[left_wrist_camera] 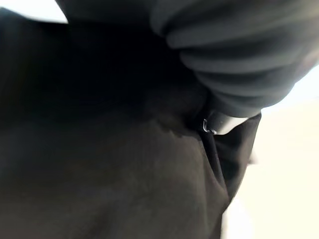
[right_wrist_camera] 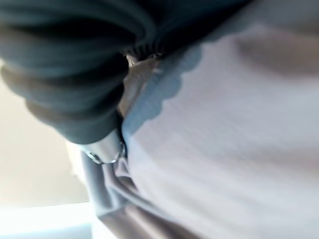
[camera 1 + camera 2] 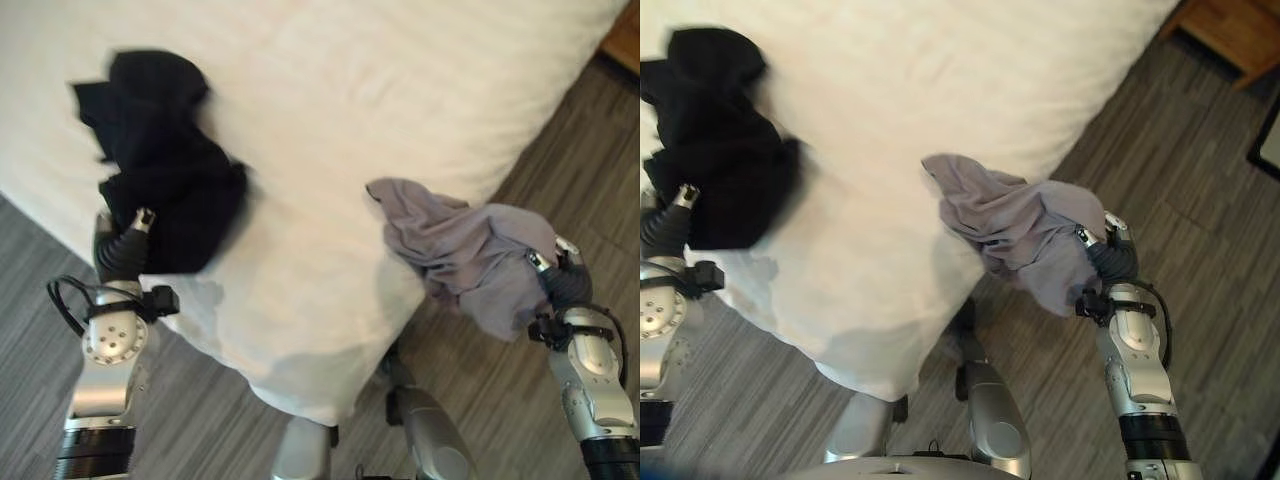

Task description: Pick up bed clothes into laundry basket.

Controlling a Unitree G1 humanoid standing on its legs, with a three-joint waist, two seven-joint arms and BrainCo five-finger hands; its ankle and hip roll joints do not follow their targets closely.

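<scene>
From the head camera I looked down on the white bed [image 3: 330, 120], whose near corner pointed toward me over the grey plank floor [image 3: 560, 140]. A black garment [image 3: 160, 160] hung from my left hand above the bed near its left edge, a little back from that near corner, and my left hand [image 3: 125, 245] was pushed up into its lower folds, with just the dark ribbed cover and a bit of silver showing at the cloth's rim. In the left wrist view a silver fingertip showed past the cover, against the black cloth. A grey garment [image 3: 460, 250] hung half off the bed's right edge, one end resting on the sheet near the corner and the rest sagging over the floor. My right hand [image 3: 560, 270] was gripping that hanging part, and the right wrist view showed pale cloth right against the cover. A wooden piece of furniture [image 3: 1230, 30] stood on the floor beyond the bed's right side.
</scene>
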